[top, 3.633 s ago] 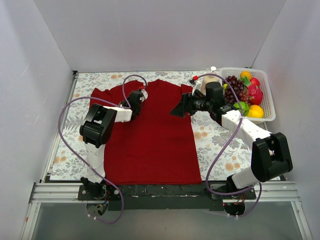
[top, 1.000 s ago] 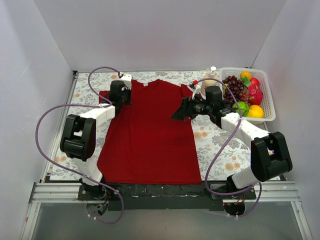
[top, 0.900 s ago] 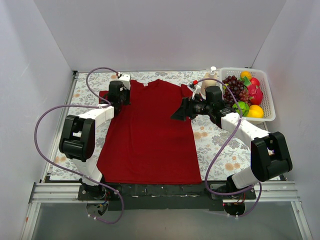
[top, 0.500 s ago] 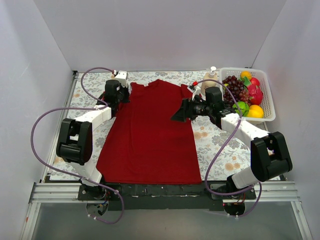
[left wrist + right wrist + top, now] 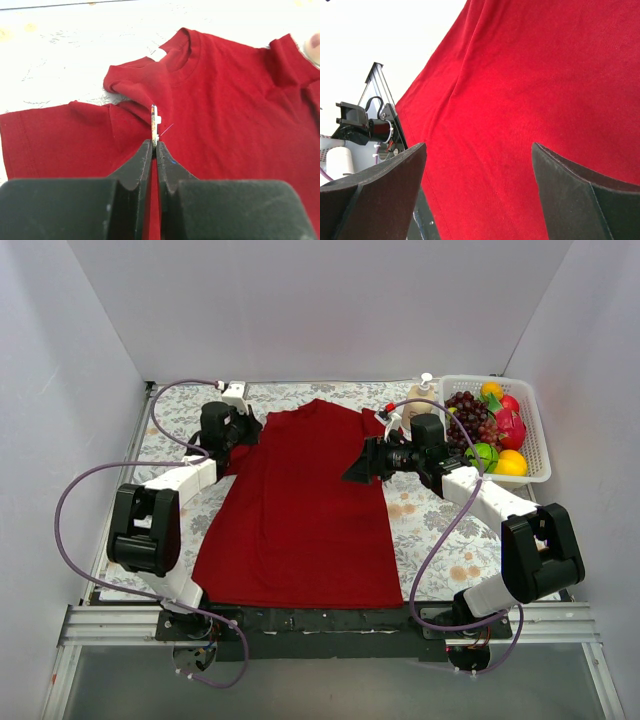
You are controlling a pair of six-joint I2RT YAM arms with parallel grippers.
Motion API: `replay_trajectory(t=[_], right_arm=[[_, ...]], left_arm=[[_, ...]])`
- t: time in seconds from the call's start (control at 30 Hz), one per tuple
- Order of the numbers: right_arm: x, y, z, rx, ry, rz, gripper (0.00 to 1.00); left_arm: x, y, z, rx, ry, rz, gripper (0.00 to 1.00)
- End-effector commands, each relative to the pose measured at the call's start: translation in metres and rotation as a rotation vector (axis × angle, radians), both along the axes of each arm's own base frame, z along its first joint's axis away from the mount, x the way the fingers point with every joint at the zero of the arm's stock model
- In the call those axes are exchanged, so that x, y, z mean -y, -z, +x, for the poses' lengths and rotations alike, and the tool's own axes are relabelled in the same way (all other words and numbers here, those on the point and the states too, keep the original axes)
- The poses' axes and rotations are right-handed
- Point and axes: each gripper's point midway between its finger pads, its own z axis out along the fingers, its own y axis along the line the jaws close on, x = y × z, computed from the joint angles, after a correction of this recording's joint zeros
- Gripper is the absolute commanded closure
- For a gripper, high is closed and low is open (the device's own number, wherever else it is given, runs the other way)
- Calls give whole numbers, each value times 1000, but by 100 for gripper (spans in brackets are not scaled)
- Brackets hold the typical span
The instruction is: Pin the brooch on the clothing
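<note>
Well, starting at the left: the left gripper [image 5: 154, 146] is pinched tight on the brooch [image 5: 154, 119], gripping it by the rim so the little disc stands on edge above the fingertips (from overhead it is too small to make out at all). I'd guess it is held that way to leave the pin side free to meet the cloth; a thin sliver that may be the pin pokes out to one side. It sits over the shoulder of the clothing [image 5: 300, 510], near the collar, where the fabric is rucked into a fold beside the white label [image 5: 159, 53]. Whether the brooch touches the cloth I can't tell. The rest of the red shirt lies flat on the flowered tablecloth [image 5: 430, 530], hem toward the arm bases. Further right, the right gripper [image 5: 358, 468] hangs low over the shirt's other side with its jaws spread wide and nothing between them, probably ready to press or bunch the fabric so the pin has something taut to bite. Beyond it a white basket [image 5: 538, 435] of fruit stands off the shirt, not involved.
</note>
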Motion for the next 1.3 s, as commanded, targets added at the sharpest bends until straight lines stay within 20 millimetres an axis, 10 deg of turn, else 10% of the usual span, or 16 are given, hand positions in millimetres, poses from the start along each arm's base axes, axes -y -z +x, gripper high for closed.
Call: replay_trajectory(t=[0.0, 1.27], right_arm=[[-2, -7, 1, 32, -17, 23, 8], [-43, -79, 8, 329, -155, 53, 4]], left_arm=[[2, -53, -6, 126, 40, -83, 100], [48, -97, -115, 93, 579, -289, 100]])
